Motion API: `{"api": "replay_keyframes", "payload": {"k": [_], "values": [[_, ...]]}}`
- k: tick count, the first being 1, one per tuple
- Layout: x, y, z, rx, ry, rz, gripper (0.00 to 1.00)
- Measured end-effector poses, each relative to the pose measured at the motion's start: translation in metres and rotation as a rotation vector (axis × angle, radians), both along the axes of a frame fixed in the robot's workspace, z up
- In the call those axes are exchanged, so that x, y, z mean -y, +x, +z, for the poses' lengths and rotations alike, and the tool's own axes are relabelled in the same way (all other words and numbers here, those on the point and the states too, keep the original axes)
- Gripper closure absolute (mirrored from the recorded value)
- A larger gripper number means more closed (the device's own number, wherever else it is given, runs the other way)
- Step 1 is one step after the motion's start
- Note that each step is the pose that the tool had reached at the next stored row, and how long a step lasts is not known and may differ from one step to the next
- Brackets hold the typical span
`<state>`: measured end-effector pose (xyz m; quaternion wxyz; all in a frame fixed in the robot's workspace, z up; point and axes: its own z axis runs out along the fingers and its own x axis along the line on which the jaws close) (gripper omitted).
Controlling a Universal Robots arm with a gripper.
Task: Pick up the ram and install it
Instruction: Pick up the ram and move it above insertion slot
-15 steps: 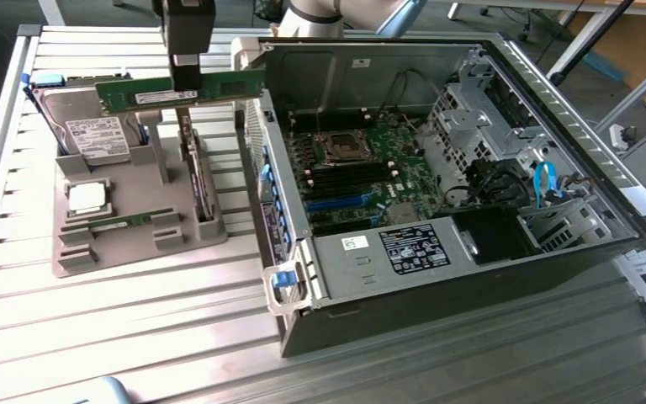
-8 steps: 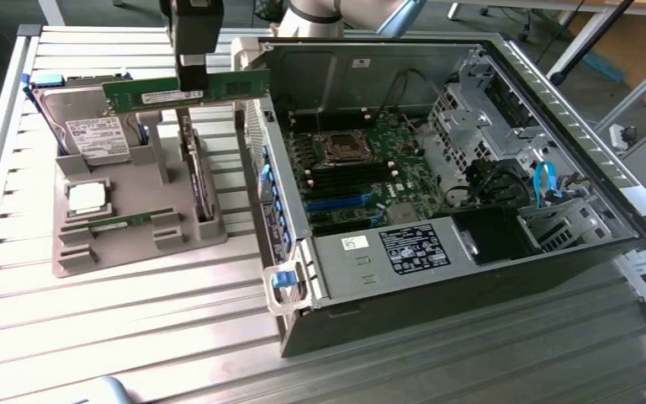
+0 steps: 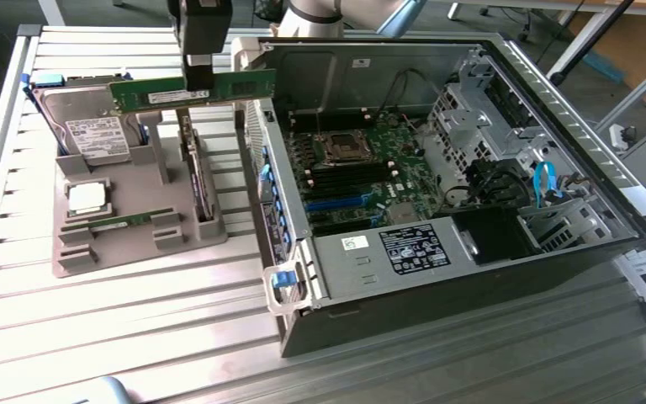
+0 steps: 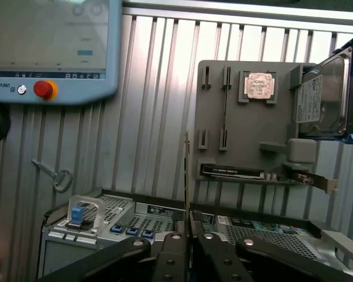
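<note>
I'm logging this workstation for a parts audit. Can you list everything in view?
ram: one, green, in the pincer above the holder.
computer case: one, black and silver, open, exterior view's right.
holder: one, grey, exterior view's left.
hard drive: one, silver, in holder.
processor chip: one, silver, in holder.
spare stick: one, green, in holder.
expansion card: one, dark, on edge in holder.
teach pendant: one, grey, near the key.
key: one, silver-grey, on table.
table: one, slatted metal, under everything.
pincer: one, black, shut on ram.

The teach pendant (image 4: 47, 47) reads "UNIVERSA" (cut off) beside its red button (image 4: 43, 89).
</note>
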<state>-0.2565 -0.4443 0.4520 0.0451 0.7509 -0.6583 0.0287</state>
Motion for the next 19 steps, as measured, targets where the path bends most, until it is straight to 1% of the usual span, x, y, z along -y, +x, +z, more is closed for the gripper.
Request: {"api": "replay_keyframes", "payload": {"k": [19], "values": [[0.0, 0.0099, 0.0001, -0.0001, -0.0014, 0.0, 0.87]]}}
